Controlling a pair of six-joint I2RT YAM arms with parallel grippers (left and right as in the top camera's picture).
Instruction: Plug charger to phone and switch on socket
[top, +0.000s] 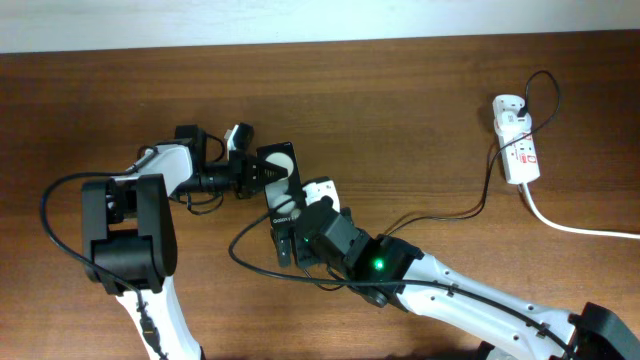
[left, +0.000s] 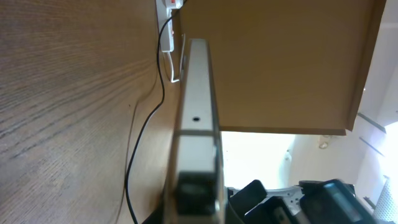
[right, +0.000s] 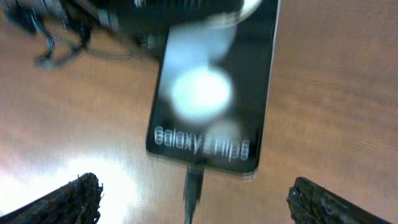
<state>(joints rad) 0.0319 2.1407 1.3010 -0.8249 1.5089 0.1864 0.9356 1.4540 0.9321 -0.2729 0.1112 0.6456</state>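
Brown wooden table (top: 400, 100) lies beneath everything. Left of the phone (right: 249, 93), the left gripper (top: 248, 172) looks clamped on its far end, holding it above the table. At the phone's lettered end the right gripper (right: 205, 200) is spread wide, holding nothing, and the charger (right: 193, 186) tip meets the port between its fingers. We cannot tell whether it is fully seated, so we would nudge it straight along the phone's length, then retreat without snagging the cable. Well right of the phone sits the socket (top: 516, 140).
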